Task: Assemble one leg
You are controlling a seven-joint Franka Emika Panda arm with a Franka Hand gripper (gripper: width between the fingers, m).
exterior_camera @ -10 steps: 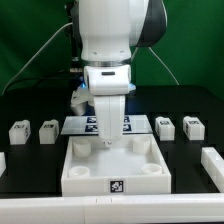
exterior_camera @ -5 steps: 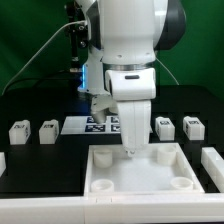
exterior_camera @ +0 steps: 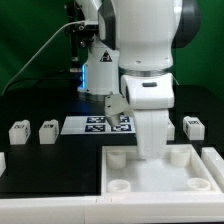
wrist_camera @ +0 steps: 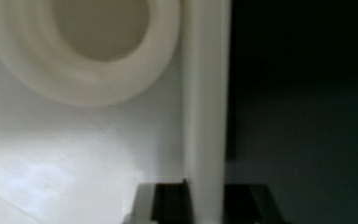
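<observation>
Two small white legs with marker tags stand at the exterior view's left, and one leg stands at its right. Another leg is hidden behind the arm. My gripper is shut on the far rim of the large white tray-like piece, which lies at the front right. In the wrist view the rim runs between my two dark fingers, with my gripper closed on it. A round socket of the tray shows beside the rim. No leg is in my gripper.
The marker board lies flat behind the tray, left of my gripper. A white part pokes in at the left edge. Cables and a green backdrop are at the back.
My gripper and the tray-like piece have slid together toward the exterior view's right. One of the right-hand legs is now hidden behind the arm.
</observation>
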